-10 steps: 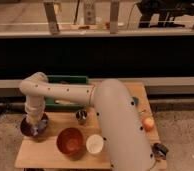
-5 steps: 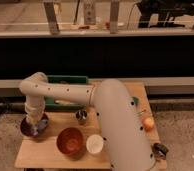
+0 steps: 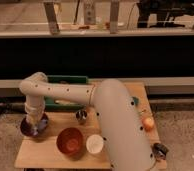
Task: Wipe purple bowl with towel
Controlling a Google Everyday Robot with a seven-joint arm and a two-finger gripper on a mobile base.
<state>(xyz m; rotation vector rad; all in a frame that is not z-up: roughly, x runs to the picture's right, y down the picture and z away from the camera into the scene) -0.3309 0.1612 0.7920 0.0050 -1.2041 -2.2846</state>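
The purple bowl sits at the left edge of the wooden table. My white arm reaches across from the right and bends down over it. My gripper is inside the bowl, pointing straight down. A pale patch under the gripper looks like the towel, pressed into the bowl, but it is small and hard to make out.
A brown bowl and a white cup stand at the table's front. A small metal cup is in the middle. A green tray lies at the back. An apple-like fruit is at the right.
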